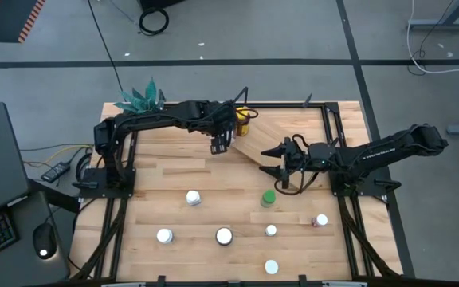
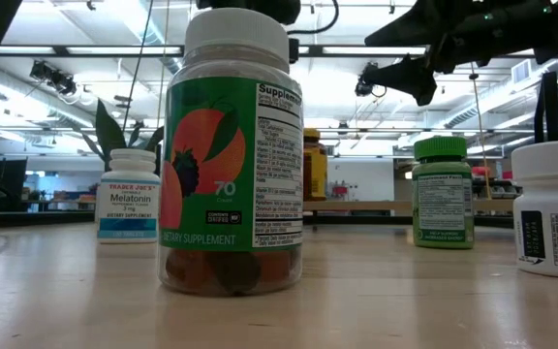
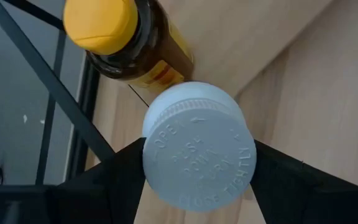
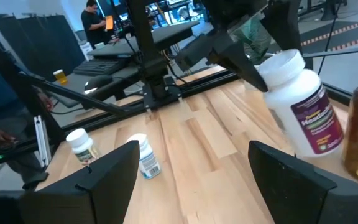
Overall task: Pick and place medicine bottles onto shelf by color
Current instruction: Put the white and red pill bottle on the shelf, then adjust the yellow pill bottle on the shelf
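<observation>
Medicine bottles: loose ones spread over near counter (image 1: 174, 171), green-capped bottle (image 1: 268, 198) mid-counter. Right claw (image 4: 191, 171) open and empty just past it. Left claw (image 3: 194, 165) grips white-capped bottle (image 3: 197, 149) at shelf (image 1: 281, 131), beside amber bottle (image 3: 126, 40).

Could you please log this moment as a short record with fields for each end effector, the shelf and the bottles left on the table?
left end effector: shut on a white-capped bottle, held by the shelf's far left end
right end effector: open, empty, at the shelf's lower edge
shelf: tilted wooden board; a yellow-capped amber bottle stands at its far left end
table: green-capped bottle, several white-capped bottles, e.g., and a pinkish one not yet placed
</observation>
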